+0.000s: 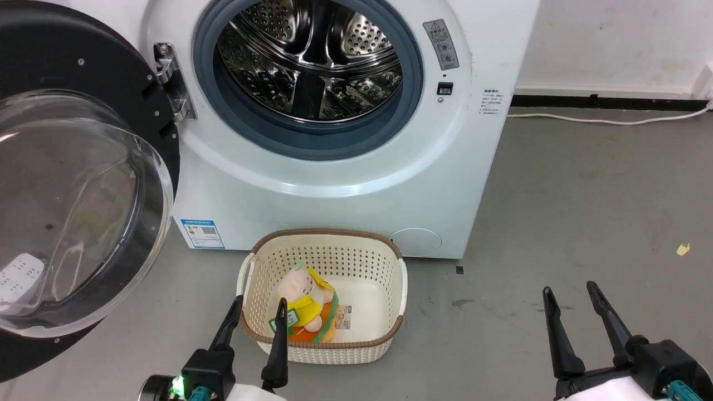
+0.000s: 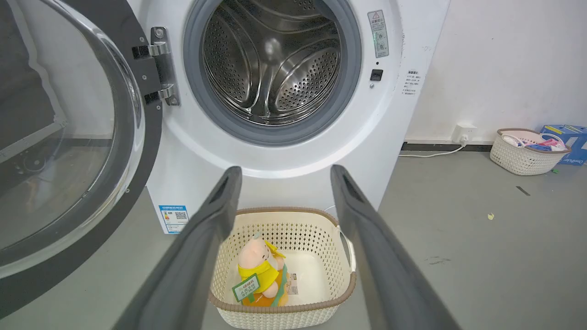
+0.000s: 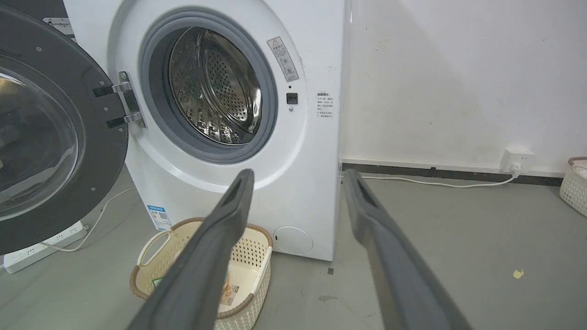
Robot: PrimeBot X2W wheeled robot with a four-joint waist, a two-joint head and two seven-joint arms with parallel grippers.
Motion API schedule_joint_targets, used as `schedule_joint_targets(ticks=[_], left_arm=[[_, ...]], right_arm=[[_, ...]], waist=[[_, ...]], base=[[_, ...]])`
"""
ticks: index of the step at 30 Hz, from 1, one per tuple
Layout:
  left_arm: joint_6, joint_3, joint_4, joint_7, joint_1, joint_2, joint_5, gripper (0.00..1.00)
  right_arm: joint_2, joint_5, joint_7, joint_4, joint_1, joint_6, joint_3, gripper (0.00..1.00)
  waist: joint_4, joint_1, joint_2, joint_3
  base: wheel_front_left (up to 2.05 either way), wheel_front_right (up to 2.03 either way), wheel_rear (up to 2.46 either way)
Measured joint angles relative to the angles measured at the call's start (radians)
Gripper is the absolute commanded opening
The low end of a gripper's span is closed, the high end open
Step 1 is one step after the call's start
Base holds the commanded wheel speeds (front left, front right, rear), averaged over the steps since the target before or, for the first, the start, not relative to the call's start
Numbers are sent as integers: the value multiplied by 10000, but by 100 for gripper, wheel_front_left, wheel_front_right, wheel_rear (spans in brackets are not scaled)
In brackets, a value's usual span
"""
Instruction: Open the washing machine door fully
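The washing machine door (image 1: 72,184) (image 2: 69,137) (image 3: 50,133), a big black disc with a bulging clear glass centre, stands swung wide to the left on its metal hinge (image 1: 172,83). The steel drum (image 1: 309,61) lies exposed inside its grey rubber ring. My left gripper (image 1: 259,306) (image 2: 280,173) is open and holds nothing, low in front of the machine over the near rim of a basket. My right gripper (image 1: 571,292) (image 3: 297,176) is open and holds nothing, low at the right above the floor. Neither gripper touches the door.
A cream basket (image 1: 390,301) (image 2: 341,275) (image 3: 257,247) with a plush toy (image 1: 306,303) sits on the floor before the machine. A white power strip (image 3: 41,247) lies under the door. A white cable (image 1: 607,120) runs along the wall; another basket (image 2: 525,153) stands far right.
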Motion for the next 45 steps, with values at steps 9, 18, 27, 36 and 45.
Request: schedule_joint_targets(ticks=[9,18,27,36,45], left_arm=[[-69,90,2,0,-8,-52,63,100],[-153,136,35,0,-21,-79,63,100],[-238,155,48,17,-27,-84,48,0],[-242,244,-8,194,-27,-86,67,0],[-257,393,-100,370,-27,-90,226,0]], right_arm=[[19,-63,0,56,-1,0,-31,100],[25,-224,0,94,-2,0,-33,100],[23,-224,15,96,-12,0,-15,0],[23,-238,196,81,-20,0,-12,0],[23,-314,362,56,-28,0,-15,0]], waist=[[70,-1,0,3],[94,-1,0,31],[92,0,0,60],[65,-1,0,52],[37,-1,0,44]], base=[[0,0,0],[0,0,0],[0,0,0],[0,0,0],[0,0,0]])
